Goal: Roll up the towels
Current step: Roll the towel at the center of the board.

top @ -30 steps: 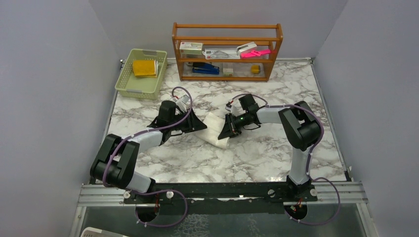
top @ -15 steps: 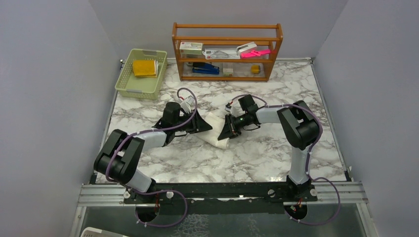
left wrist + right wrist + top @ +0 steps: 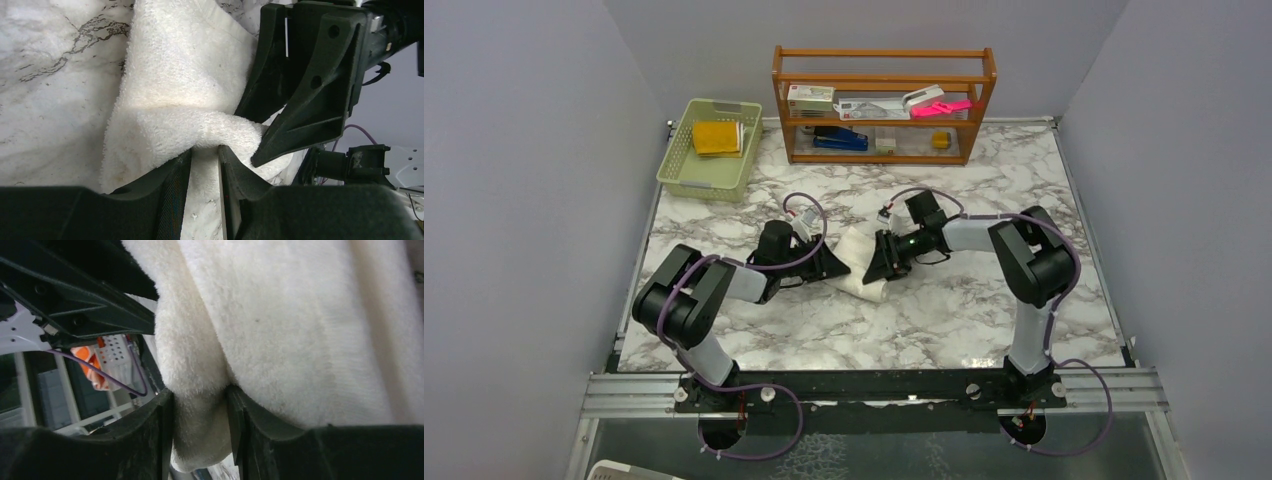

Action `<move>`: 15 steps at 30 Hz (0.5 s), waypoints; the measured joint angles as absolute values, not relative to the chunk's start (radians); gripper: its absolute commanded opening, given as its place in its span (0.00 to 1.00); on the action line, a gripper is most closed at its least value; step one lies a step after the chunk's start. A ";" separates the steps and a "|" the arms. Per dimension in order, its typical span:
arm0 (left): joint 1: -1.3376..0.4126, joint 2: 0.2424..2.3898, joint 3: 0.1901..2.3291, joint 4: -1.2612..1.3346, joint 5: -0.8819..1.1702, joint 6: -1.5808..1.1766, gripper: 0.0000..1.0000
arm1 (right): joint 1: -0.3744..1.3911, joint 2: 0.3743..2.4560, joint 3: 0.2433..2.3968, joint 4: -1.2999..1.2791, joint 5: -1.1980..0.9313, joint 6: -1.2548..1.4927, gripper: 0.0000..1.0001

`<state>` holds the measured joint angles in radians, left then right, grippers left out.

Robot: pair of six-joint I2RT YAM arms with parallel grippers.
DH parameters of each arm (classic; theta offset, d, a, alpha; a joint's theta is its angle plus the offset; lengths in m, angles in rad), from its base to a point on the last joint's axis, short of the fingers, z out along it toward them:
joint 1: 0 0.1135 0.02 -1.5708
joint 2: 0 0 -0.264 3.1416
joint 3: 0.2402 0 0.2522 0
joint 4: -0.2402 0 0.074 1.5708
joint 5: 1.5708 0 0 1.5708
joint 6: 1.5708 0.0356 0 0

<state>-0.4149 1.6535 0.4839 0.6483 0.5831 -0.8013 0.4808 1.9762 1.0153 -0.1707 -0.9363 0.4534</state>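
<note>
Marble table (image 3: 964,310) from the top camera carries the cream-white towel (image 3: 854,250) at its middle, lying as a short, partly rolled strip between the two arms. The left gripper (image 3: 832,268) meets the towel's left side and the right gripper (image 3: 876,268) its right side, the two claws nearly nose to nose. The mustard-yellow towel (image 3: 716,138) lies in the green basket (image 3: 686,178) at the far left corner, well apart from both arms, and a wooden shelf (image 3: 884,52) stands along the back edge. Left wrist camera: the left claw's fingers (image 3: 175,185) stand only a narrow gap apart, and a thick fold of the cream-white towel narrows down into that gap, pinched at the tips; the right claw's black body presses against the same fold just beside it. Right wrist camera: the right claw's fingers (image 3: 150,440) sit partly open with a plump lobe of towel filling the space and touching both; whether they squeeze it or merely bracket it cannot be told.
</note>
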 measured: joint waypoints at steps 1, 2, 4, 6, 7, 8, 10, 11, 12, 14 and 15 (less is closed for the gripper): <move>-0.415 1.655 0.484 0.653 0.582 -0.799 0.31 | 0.484 1.963 1.015 -0.179 -0.925 0.445 0.53; -0.416 1.657 0.484 0.657 0.581 -0.797 0.31 | 0.488 1.945 1.015 -0.187 -0.906 0.433 0.56; -0.421 1.661 0.484 0.665 0.578 -0.794 0.31 | 0.501 1.897 1.015 -0.209 -0.842 0.403 0.58; -0.421 1.676 0.484 0.685 0.577 -0.793 0.31 | 0.520 1.840 1.010 -0.220 -0.748 0.366 0.59; -0.421 1.681 0.484 0.692 0.578 -0.793 0.31 | 0.525 1.808 1.003 -0.218 -0.702 0.350 0.59; -0.421 1.685 0.484 0.698 0.579 -0.793 0.31 | 0.527 1.771 0.991 -0.212 -0.657 0.334 0.61; -0.422 1.690 0.484 0.708 0.579 -0.793 0.31 | 0.539 1.670 0.942 -0.175 -0.558 0.303 0.71; -0.423 1.691 0.484 0.711 0.579 -0.791 0.31 | 0.545 1.597 0.900 -0.134 -0.500 0.277 0.75; -0.423 1.692 0.484 0.714 0.579 -0.791 0.31 | 0.560 1.536 0.861 -0.093 -0.451 0.251 0.76; -0.424 1.695 0.484 0.719 0.579 -0.789 0.31 | 0.620 1.427 0.791 -0.001 -0.369 0.172 0.76; -0.425 1.697 0.484 0.722 0.579 -0.789 0.31 | 0.668 1.388 0.762 0.045 -0.341 0.114 0.76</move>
